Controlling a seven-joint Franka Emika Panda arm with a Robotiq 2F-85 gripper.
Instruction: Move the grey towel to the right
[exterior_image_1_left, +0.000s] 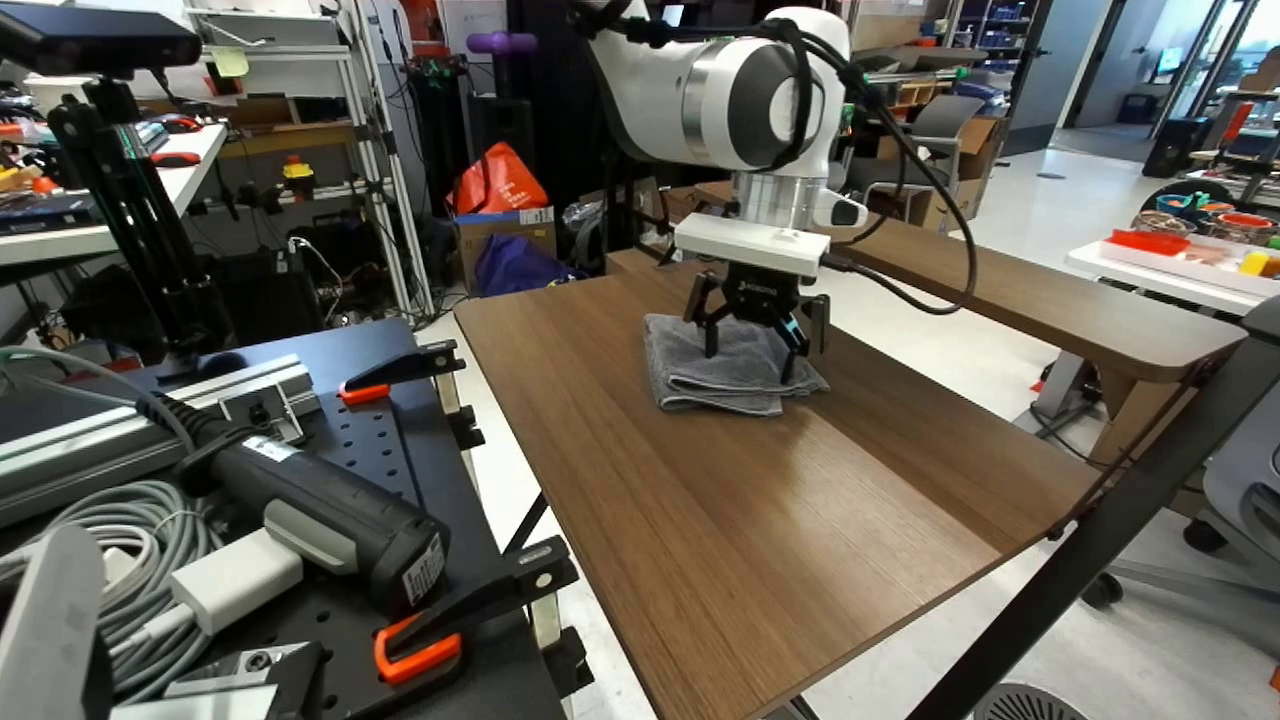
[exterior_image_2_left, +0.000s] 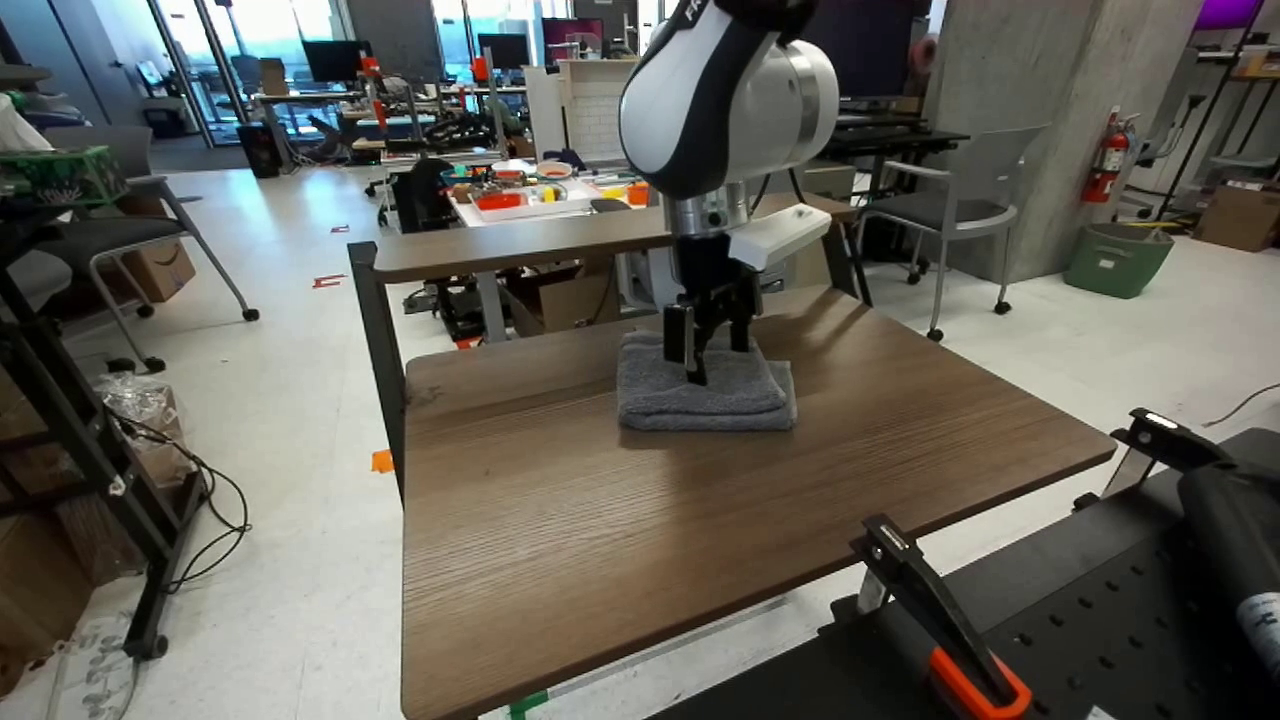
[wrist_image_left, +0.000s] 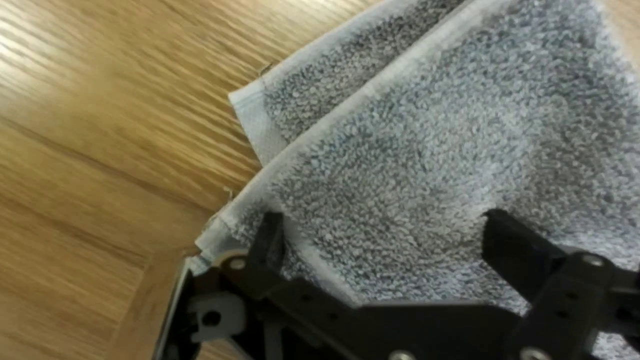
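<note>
The grey towel (exterior_image_1_left: 683, 362) lies folded in a flat stack on the brown wooden table, under my gripper, in both exterior views (exterior_image_2_left: 705, 405). In the wrist view the towel (wrist_image_left: 430, 135) fills the middle and right, with its pale hemmed edges and layered corners towards the left. My gripper (exterior_image_1_left: 749, 364) points down over the towel, its fingers spread wide. It also shows in an exterior view (exterior_image_2_left: 718, 362) and in the wrist view (wrist_image_left: 384, 220). The fingertips are at the towel's top surface; whether they press into it I cannot tell. No cloth is pinched between them.
The brown table (exterior_image_1_left: 720, 560) extends around the towel. A raised wooden shelf (exterior_image_2_left: 530, 245) runs along one side of it. A black bench (exterior_image_1_left: 380, 440) with clamps (exterior_image_1_left: 470, 610), cables and a black handheld tool (exterior_image_1_left: 310, 500) stands beside the table.
</note>
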